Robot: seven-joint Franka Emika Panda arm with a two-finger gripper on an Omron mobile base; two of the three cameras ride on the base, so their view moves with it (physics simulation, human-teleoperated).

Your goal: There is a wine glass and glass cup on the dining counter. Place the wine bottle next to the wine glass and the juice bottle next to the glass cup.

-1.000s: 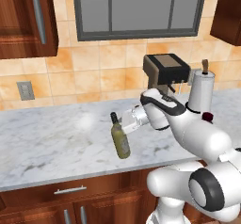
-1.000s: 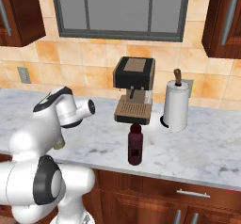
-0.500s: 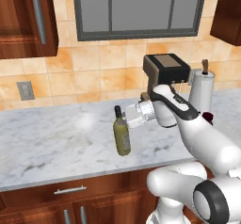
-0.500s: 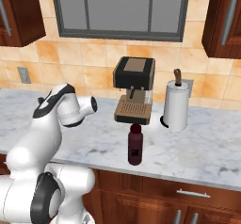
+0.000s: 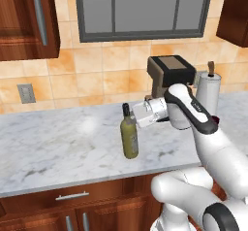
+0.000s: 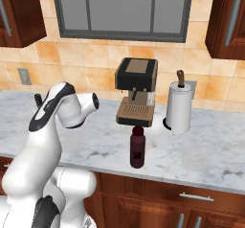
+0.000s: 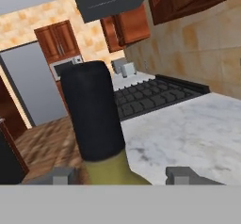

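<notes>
Left base view: the tall olive-green wine bottle is held slightly tilted above the marble wall counter, left of the brown coffee machine; the gripper is sitting at its neck.

Right base view: the stubby maroon juice bottle is standing before that machine.

Hand view: the fingertips are gripping the bottle's neck, below the dark cap.

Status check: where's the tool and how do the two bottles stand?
Tool closed on the wine bottle neck. Wine bottle held slightly tilted above the marble counter. Juice bottle upright before the coffee machine. Nothing blocking.
</notes>
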